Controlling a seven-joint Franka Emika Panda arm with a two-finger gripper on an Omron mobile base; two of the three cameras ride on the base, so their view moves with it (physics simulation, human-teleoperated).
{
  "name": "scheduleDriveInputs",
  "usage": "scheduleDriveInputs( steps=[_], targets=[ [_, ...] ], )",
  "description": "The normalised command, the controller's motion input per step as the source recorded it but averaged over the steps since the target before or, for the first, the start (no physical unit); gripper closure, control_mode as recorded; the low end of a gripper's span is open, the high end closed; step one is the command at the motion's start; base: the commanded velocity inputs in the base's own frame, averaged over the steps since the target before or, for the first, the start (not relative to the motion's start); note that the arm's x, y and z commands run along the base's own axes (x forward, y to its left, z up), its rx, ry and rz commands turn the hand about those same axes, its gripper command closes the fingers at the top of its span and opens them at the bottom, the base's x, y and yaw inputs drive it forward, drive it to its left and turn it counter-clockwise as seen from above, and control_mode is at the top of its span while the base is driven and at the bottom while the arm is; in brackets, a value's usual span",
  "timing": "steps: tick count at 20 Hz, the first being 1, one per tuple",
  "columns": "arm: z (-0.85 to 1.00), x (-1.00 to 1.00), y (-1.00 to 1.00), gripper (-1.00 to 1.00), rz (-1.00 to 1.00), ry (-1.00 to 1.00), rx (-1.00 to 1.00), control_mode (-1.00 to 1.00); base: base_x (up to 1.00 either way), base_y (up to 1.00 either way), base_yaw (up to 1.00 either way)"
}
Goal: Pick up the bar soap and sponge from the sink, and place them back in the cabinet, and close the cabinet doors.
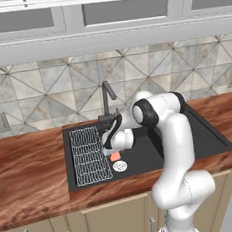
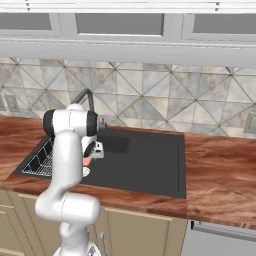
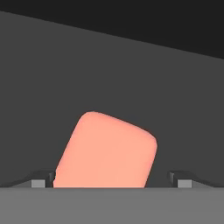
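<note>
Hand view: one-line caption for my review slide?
Open pincer straddles the pink bar soap lying on the black sink floor.

Kitchen; black sink (image 1: 200,137), faucet (image 1: 107,100), tiled backsplash (image 1: 45,94), wooden counter (image 1: 28,171)

Hand view: the bar soap (image 3: 105,151) is cut off along its lower edge at bottom centre, and the fingers (image 3: 43,180) show as tips alone. Left base view, centre: the arm covers a little of the bar soap (image 1: 115,156) and part of the sink (image 1: 200,135). Right base view, left: the arm hides the sink's (image 2: 150,160) left portion.
</note>
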Motion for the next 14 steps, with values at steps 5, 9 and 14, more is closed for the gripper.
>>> scheduleDriveInputs(
  steps=[5,9,14],
  targets=[
    [-0.3,0.0,-0.39,1.0,0.0,-0.02,0.0,-1.0,0.0,0.0,0.0],
    [-0.44,-0.21,-0.01,1.0,0.0,0.0,0.0,-1.0,0.0,0.0,0.0],
    [-0.41,-0.23,0.0,1.0,0.0,0.0,0.0,-1.0,0.0,0.0,0.0]
  ],
)
